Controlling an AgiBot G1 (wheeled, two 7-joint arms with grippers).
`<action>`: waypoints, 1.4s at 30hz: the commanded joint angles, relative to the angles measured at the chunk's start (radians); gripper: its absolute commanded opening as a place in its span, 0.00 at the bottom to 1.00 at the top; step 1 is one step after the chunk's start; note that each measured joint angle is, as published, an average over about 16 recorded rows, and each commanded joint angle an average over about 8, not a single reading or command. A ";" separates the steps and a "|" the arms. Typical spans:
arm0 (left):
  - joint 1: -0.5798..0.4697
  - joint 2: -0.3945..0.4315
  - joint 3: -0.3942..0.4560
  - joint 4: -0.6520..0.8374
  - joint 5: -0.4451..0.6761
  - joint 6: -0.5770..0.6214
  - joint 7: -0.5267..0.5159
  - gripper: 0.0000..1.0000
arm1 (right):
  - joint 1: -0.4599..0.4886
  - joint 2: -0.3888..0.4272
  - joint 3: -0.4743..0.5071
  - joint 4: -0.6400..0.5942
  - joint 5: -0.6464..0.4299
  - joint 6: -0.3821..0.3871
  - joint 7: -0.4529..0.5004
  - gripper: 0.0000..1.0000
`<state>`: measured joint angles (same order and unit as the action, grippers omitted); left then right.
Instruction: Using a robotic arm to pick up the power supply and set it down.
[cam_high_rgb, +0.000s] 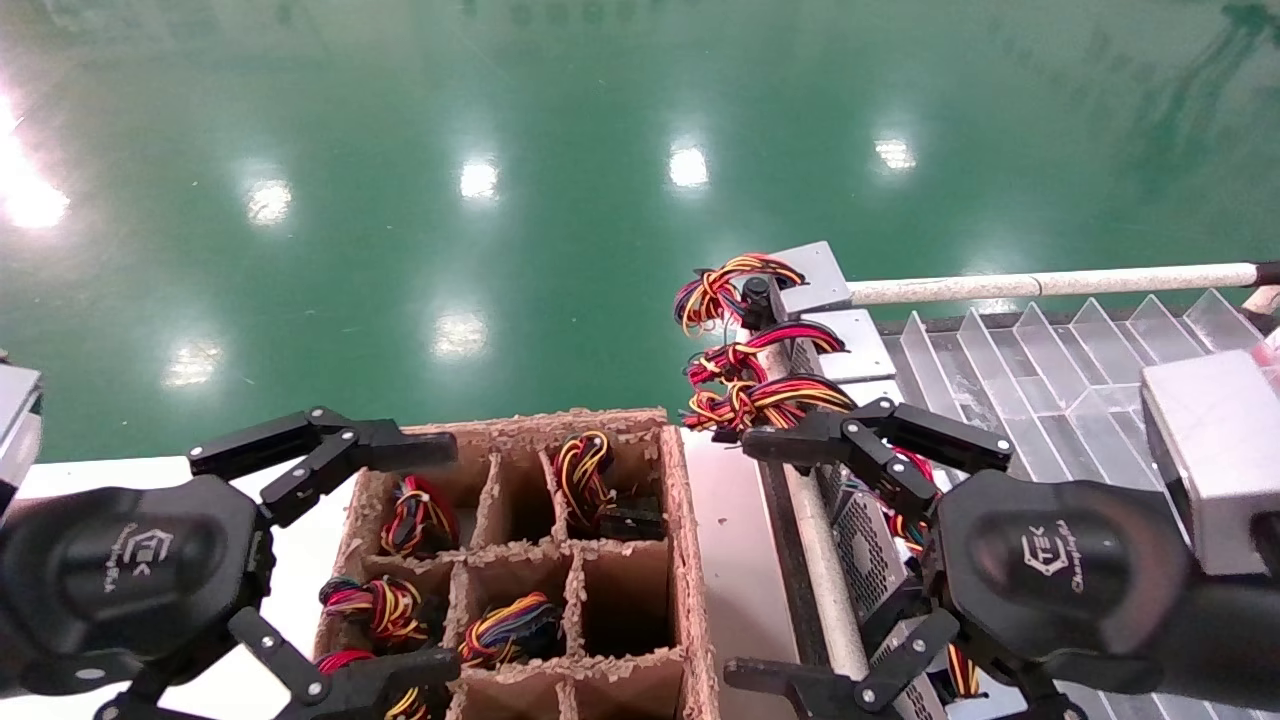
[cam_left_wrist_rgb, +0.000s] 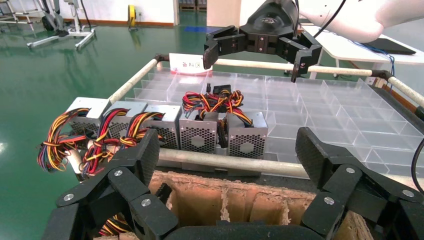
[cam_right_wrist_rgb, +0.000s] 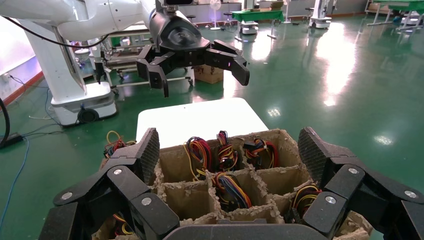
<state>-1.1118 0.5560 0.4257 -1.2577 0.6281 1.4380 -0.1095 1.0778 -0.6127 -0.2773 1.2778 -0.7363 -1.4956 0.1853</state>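
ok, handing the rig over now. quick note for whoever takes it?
Left gripper: open, empty, above the left side of the cardboard divider box.
Right gripper: open, empty, over the power supplies standing in a row at the clear tray's near edge.
Done: several supplies stand in the tray; others sit in box cells.
Left: nothing is gripped; pick one supply and set it down.

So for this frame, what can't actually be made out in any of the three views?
- Head view: the brown pulp divider crate has its nearest cells cut off by the bottom edge.
- Head view: the silver-grey metal power supplies in the clear tray sit partly behind the black right gripper.
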 joint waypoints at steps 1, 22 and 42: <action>0.000 0.000 0.000 0.000 0.000 0.000 0.000 0.00 | 0.000 0.000 0.000 0.000 0.001 0.000 0.000 1.00; 0.000 0.000 0.000 0.000 0.000 0.000 0.000 0.00 | 0.147 -0.061 -0.090 -0.013 -0.180 0.035 0.074 1.00; 0.000 0.000 0.000 0.000 0.000 0.000 0.000 0.00 | 0.512 -0.374 -0.338 -0.413 -0.605 -0.039 -0.028 0.73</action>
<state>-1.1119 0.5560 0.4258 -1.2575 0.6280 1.4381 -0.1094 1.5819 -0.9837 -0.6123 0.8626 -1.3320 -1.5323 0.1553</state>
